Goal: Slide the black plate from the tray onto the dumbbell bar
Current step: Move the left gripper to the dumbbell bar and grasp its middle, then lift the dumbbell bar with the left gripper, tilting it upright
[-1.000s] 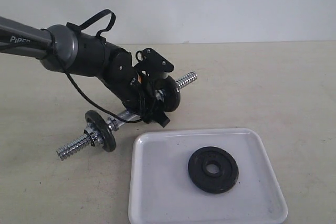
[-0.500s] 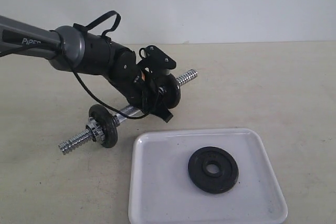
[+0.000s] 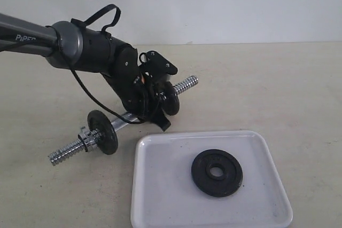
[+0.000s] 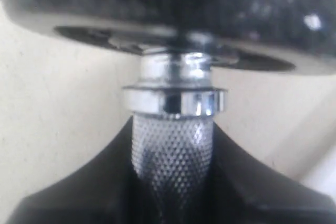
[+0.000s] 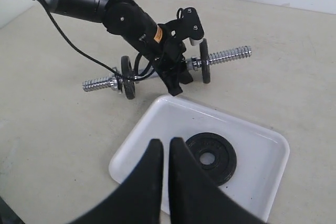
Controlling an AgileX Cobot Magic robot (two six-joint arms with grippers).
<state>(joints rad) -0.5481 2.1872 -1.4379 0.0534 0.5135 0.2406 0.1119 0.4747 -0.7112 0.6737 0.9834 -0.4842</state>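
Observation:
The black plate (image 3: pixel 217 172) lies flat in the white tray (image 3: pixel 160 196), right of its middle. My left gripper (image 3: pixel 152 102) is shut on the knurled middle of the dumbbell bar (image 3: pixel 69 152), which slants from low at the left to higher at the right, with a small black disc near each end. In the left wrist view the knurled bar (image 4: pixel 172 145) sits between the dark fingers (image 4: pixel 73 198), below a collar and a disc. My right gripper (image 5: pixel 165 148) is shut and empty, held high, short of the tray (image 5: pixel 134 148). It is out of the exterior view.
The tray sits on a beige tabletop (image 3: pixel 278 89), just in front of the bar. The left arm (image 3: pixel 64 44) reaches in from the left edge. A bare threaded bar end (image 3: pixel 186 85) points toward the back right.
The left gripper has shifted the bar slightly left, and the bar's left end has sunk lower. The plate and tray have not moved.

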